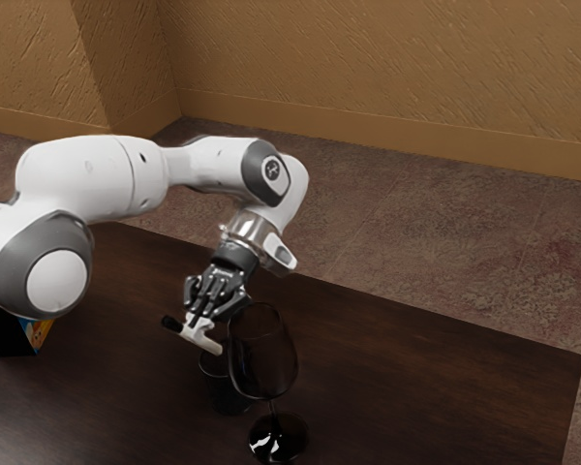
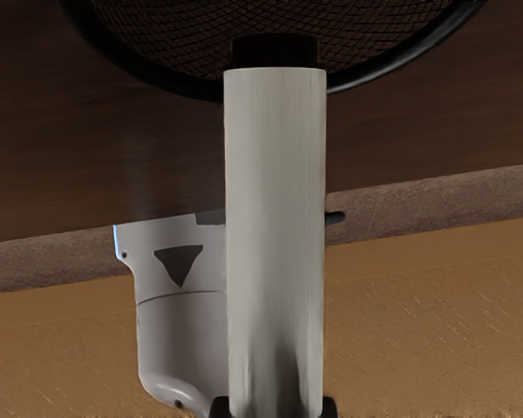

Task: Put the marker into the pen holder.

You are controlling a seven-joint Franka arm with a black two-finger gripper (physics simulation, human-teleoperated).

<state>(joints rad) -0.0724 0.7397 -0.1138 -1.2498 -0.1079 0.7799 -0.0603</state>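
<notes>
"Surface and room?"
"The table was dark wood, the floor mottled brown, the wall tan and rough."
"The marker?"
"Tilted, gripped by the end effector near the holder's rim. A glass stood nearby."

White arm arched, wrist bent down, gripper slanting downward, clamped

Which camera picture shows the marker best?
The wrist view: the marker looks big there, with its pale body and one black end plain. The exterior view shows it small and tilted, in the fingers.
</notes>
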